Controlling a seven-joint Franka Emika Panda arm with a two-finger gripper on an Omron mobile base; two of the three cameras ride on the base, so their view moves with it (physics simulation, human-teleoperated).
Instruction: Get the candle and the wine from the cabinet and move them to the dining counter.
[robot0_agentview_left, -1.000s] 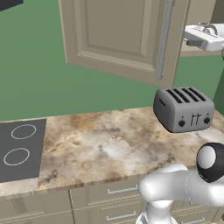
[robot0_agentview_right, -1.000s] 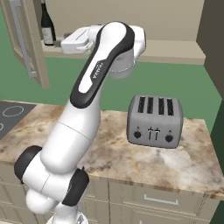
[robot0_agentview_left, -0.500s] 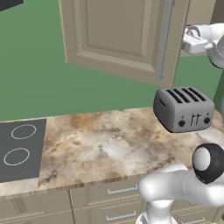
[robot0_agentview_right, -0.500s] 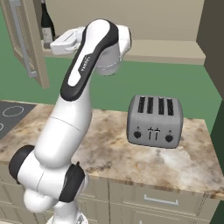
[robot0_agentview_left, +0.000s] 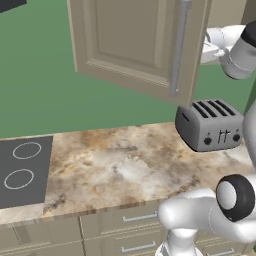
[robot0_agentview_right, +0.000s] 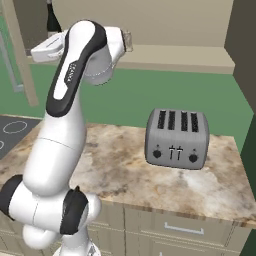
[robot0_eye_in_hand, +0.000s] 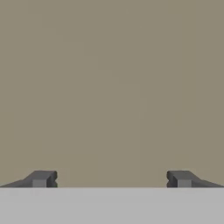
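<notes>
Cabinet (robot0_agentview_left: 135, 40): beige, recessed-panel door swung open, grey bar handle; dark wine (robot0_agentview_right: 51, 20) glimpsed behind the arm; toaster (robot0_agentview_right: 176, 139) on worktop below; gripper (robot0_eye_in_hand: 112, 179) spread wide, nothing held.

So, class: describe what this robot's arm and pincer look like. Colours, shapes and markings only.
The arm is glossy white, built of rounded tubular segments with black bands at the joints and round white caps on them. A black stripe with small lettering runs along the upper link. The pincer ends in two small, dark grey, blocky fingertips.
</notes>
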